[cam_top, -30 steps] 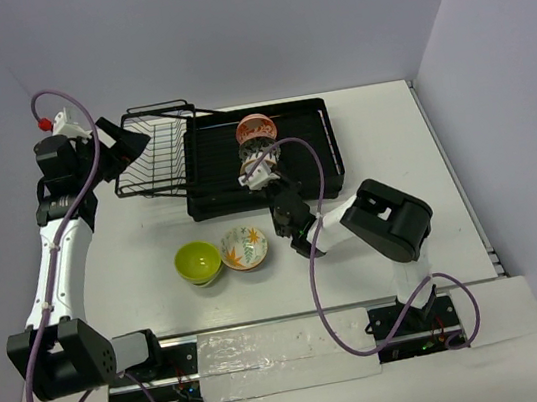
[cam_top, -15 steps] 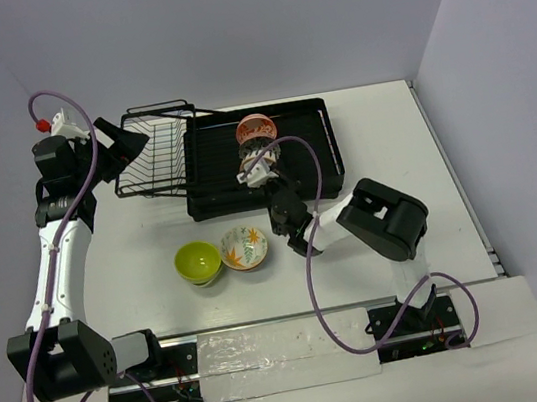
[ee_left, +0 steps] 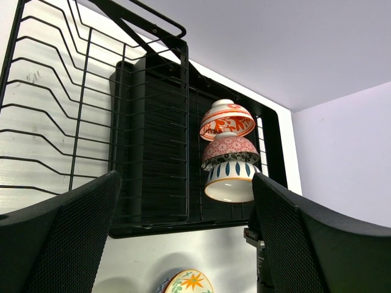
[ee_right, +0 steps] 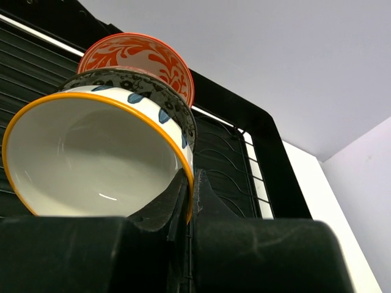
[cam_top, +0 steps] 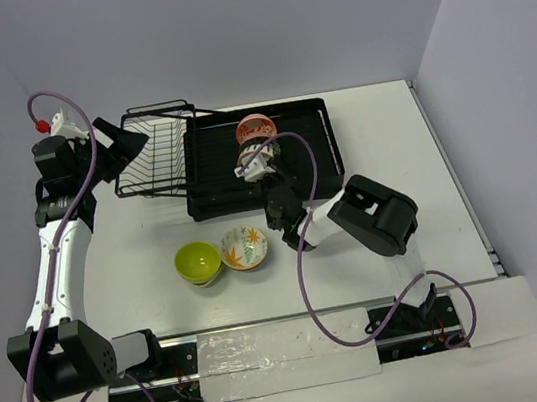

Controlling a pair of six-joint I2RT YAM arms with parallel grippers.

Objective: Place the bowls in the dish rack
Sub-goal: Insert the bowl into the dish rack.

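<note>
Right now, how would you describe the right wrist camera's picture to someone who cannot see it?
The right claw pinches the orange rim of a white bowl tipped on its side, its hollow facing the camera. Behind it two more tipped bowls, a dark patterned bowl and a red-orange bowl, line up over the black dish rack.

The white table (cam_top: 395, 132) carries the dish rack (cam_top: 212, 174), a lime bowl (cam_top: 198, 262) and a leaf-patterned bowl (cam_top: 244, 248).

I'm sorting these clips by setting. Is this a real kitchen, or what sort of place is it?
Probably a robot lab test cell, not a kitchen: two arms bolted to a white table, plain walls boxing it in, and a dish rack and bowls as props.
</note>
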